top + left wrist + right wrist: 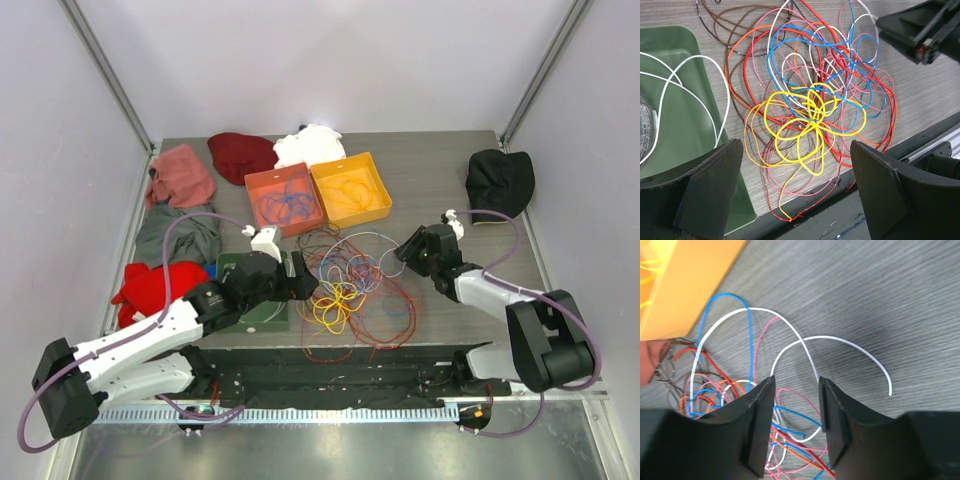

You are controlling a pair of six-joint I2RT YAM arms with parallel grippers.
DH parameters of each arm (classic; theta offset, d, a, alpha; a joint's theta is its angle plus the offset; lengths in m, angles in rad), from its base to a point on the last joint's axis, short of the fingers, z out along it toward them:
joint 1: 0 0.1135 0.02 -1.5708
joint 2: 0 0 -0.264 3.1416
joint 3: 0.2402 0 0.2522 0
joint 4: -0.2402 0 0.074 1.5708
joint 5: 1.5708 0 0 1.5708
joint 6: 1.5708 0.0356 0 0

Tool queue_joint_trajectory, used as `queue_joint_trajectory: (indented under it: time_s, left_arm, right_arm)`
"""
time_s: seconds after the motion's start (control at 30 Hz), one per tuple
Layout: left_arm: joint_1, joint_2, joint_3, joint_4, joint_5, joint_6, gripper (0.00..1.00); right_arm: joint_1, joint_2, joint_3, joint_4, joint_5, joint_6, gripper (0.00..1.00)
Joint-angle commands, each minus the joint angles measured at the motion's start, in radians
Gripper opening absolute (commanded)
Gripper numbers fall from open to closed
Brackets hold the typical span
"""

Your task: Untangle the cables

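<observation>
The cables [350,285] lie as one loose tangle of red, yellow, blue, white, pink and orange loops near the table's front middle. My left gripper [300,280] hovers at the tangle's left side, wide open, with a yellow bundle [812,117] on the table beyond its spread fingers [715,185] and nothing held. My right gripper [405,250] is at the tangle's right edge. Its jaws [796,381] stand apart above blue, pink and orange strands [795,440], gripping none. A white cable [840,340] arcs out past its tips.
A red-orange bin [262,180] holds blue wires and a yellow bin [373,165] holds yellow ones, behind the tangle. A green tray [680,75] with a white wire lies under my left arm. Clothes lie at the left and back, a black hat [499,182] at the right.
</observation>
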Motion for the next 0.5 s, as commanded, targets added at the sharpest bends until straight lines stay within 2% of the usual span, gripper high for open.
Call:
queue_joint_trajectory:
  time_s: [0.0,0.17,0.47]
  left_arm:
    - [0.001,0.008,-0.002,0.050,0.007,-0.017,0.93]
    - [-0.001,0.021,-0.002,0.054,0.011,-0.019,0.93]
    - [0.001,0.021,-0.002,0.048,0.017,-0.017,0.93]
  right_arm:
    - [0.000,-0.122,-0.018,-0.009,0.080,-0.048,0.50]
    - [0.000,-0.122,0.000,-0.041,0.134,-0.074,0.52]
    - [0.000,0.014,-0.015,0.051,0.079,-0.046,0.48]
